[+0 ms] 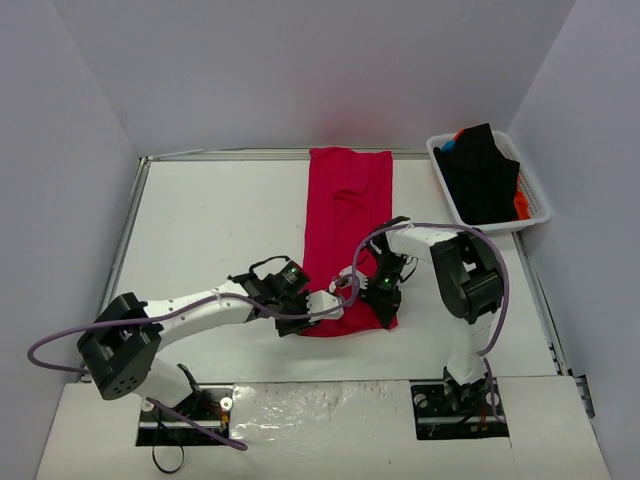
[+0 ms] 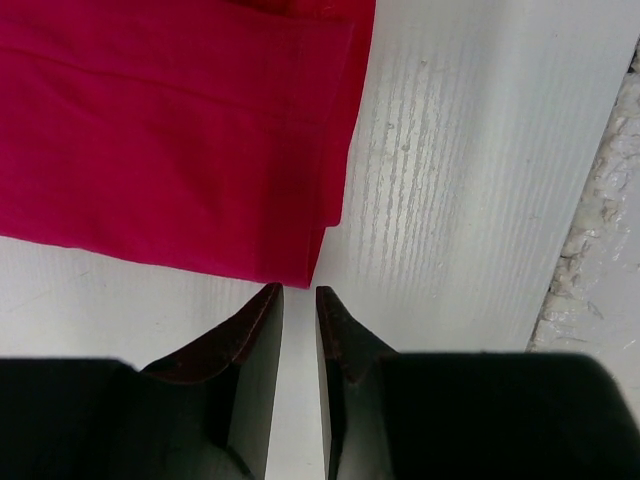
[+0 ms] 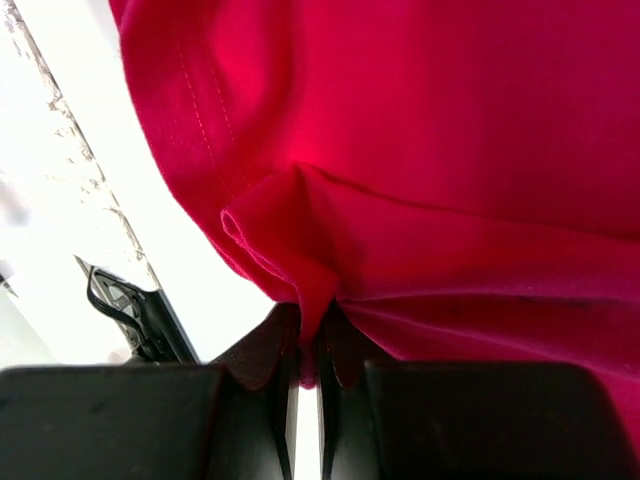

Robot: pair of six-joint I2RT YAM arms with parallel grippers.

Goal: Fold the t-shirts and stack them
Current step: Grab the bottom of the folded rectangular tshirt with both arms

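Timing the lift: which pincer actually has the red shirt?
The right pincer: it is shut on a pinched fold of the red shirt. The left pincer sits empty, just off the shirt's corner.

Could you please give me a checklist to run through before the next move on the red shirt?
1. Right tool pinching the near edge of the red t-shirt: ok.
2. Left tool gripping its near corner: not ok; jaws slightly apart, empty.
3. Shirt laid out as a strip: ok.
4. Basket apart from the shirt: ok.
5. All layers caught in the right pinch: cannot tell.
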